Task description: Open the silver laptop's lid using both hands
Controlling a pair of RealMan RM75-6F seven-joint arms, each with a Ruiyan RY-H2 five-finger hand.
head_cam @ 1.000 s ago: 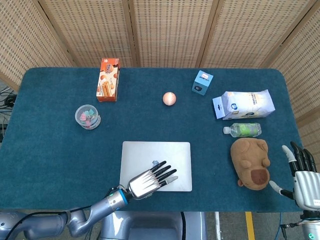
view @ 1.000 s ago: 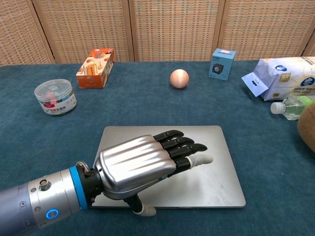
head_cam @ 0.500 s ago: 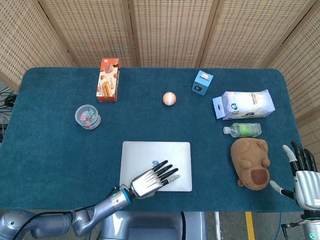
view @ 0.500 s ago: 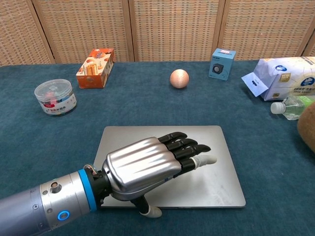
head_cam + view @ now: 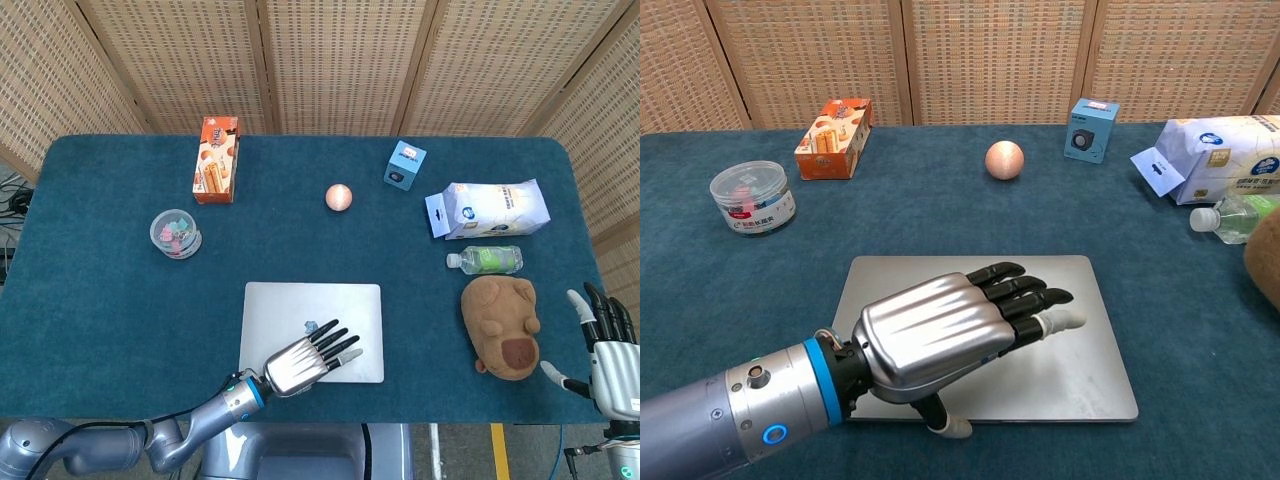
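Head view: silver laptop [image 5: 313,317] lies closed and flat on the teal table [image 5: 100,300], near the front edge, roughly centred. Left hand [image 5: 308,358] is over the lid's front half, palm down, fingers straight, slightly apart and pointing up-right toward the laptop's right edge. Can't tell from here whether it touches the lid. Right hand [image 5: 608,350] is at the table's front-right corner, well apart from the laptop, fingers upright and spread, thumb out to the side, holding nothing. Brown plush toy [image 5: 504,325] sits between the laptop and the right hand, not touching either. Behind the plush: clear bottle with green label [image 5: 485,260] on its side, then a white-and-blue bag [image 5: 487,208]. Far side: orange snack box [image 5: 216,159], small peach ball [image 5: 339,197], blue cube box [image 5: 405,165]. Round clear tub [image 5: 176,233] stands left of the laptop, well apart.

Chest view: left hand [image 5: 950,325] covers the middle and left of the laptop [image 5: 1080,340] lid, dark fingers extended and close together but not clamped, fingertips [image 5: 1035,296] low over the lid. Thumb [image 5: 945,422] hangs down past the laptop's front edge. Lid is fully down. Right hand is outside this view. Tub [image 5: 752,197], snack box [image 5: 834,137], ball [image 5: 1004,160] and cube box [image 5: 1090,130] line the back; bag [image 5: 1210,160] and bottle [image 5: 1235,217] at right edge.
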